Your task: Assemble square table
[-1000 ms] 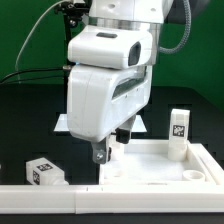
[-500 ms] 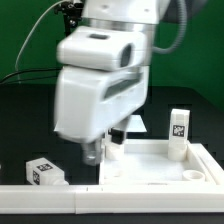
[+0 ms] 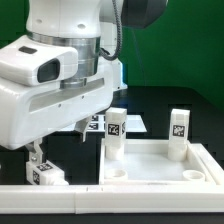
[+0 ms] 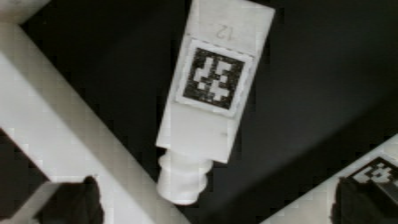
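Your gripper (image 3: 38,158) hangs low at the exterior view's left, just above a loose leg (image 3: 45,173) lying flat on the black table (image 3: 160,105), just behind the long white rail (image 3: 110,200). The jaws are apart (the arm (image 3: 60,90) blocks most of it, but the wrist view catches both dark fingers (image 4: 71,200)); nothing shows as held. The wrist view has that lying leg (image 4: 217,90) tag up, with a threaded stub at one end, beside the rail (image 4: 54,110). The square tabletop (image 3: 160,165) sits at the exterior view's right, rim up, with two legs standing upright at its far corners, one here (image 3: 115,135) and the other here (image 3: 178,133).
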Controlling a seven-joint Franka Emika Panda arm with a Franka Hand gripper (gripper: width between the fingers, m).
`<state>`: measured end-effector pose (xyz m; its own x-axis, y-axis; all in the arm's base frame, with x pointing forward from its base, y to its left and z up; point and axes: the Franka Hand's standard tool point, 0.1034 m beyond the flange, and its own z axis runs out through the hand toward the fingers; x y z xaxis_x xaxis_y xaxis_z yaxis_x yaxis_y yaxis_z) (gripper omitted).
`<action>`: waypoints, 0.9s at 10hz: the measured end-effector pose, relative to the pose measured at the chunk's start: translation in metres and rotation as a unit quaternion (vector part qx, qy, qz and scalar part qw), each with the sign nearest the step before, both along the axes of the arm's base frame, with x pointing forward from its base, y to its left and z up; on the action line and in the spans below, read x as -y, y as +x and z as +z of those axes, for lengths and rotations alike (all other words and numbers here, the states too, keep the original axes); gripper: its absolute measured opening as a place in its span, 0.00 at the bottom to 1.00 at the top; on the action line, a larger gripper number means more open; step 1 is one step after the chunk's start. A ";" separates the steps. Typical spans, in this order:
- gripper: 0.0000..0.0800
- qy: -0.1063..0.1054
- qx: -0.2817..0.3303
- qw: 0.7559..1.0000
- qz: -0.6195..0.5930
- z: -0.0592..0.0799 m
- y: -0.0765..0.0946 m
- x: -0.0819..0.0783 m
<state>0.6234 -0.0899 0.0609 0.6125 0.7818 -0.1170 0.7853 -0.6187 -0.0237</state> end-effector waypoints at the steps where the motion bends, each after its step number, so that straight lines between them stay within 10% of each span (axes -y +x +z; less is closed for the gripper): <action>1: 0.81 0.002 -0.003 1.000 -0.007 -0.004 -0.003 0.003; 4: 0.81 0.004 -0.029 0.998 -0.048 -0.043 -0.027 0.029; 6: 0.78 0.004 -0.030 0.998 -0.048 -0.046 -0.030 0.029; 8: 0.61 0.004 -0.031 0.998 -0.048 -0.046 -0.030 0.029; 9: 0.36 0.004 -0.031 0.998 -0.048 -0.046 -0.030 0.029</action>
<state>0.5930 -0.1185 0.0146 0.6759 0.7214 -0.1506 0.7199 -0.6901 -0.0748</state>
